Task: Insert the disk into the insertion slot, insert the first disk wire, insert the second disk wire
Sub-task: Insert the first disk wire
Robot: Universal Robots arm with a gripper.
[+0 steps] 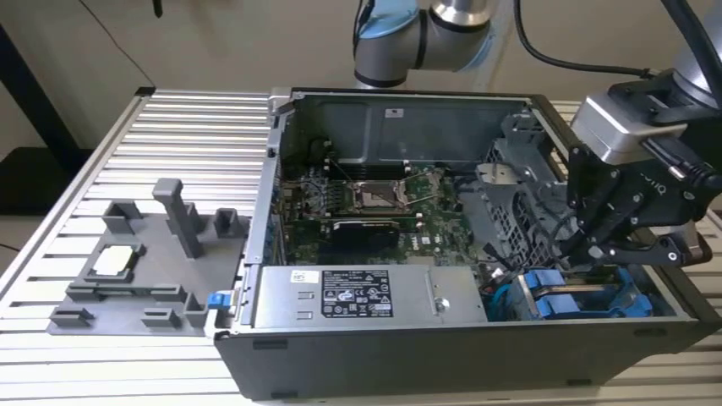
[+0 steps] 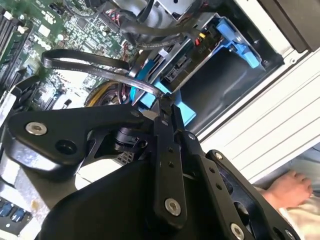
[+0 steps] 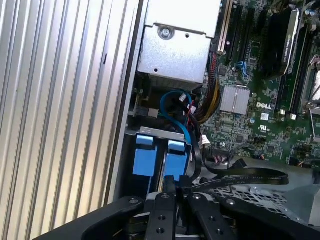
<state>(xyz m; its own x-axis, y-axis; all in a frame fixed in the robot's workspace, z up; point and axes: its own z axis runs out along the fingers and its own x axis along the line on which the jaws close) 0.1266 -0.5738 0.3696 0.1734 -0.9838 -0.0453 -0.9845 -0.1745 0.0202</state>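
The jaws point(image 2: 167, 107) were drawn together at their tips, apparently pinching the end of a flat black cable point(image 2: 90, 65) right at the disk's point(image 2: 175, 75) rear connector edge, though the pinch point itself was too crowded to be sure. The disk lay directly ahead of the tips in its blue carrier point(image 3: 146, 160), seated in the insertion slot point(image 1: 587, 300) at the case corner on the exterior view's right, beside the power supply box point(image 1: 361, 296). Its long axis ran roughly in line with the jaws, into the drive cage point(image 1: 513, 203).
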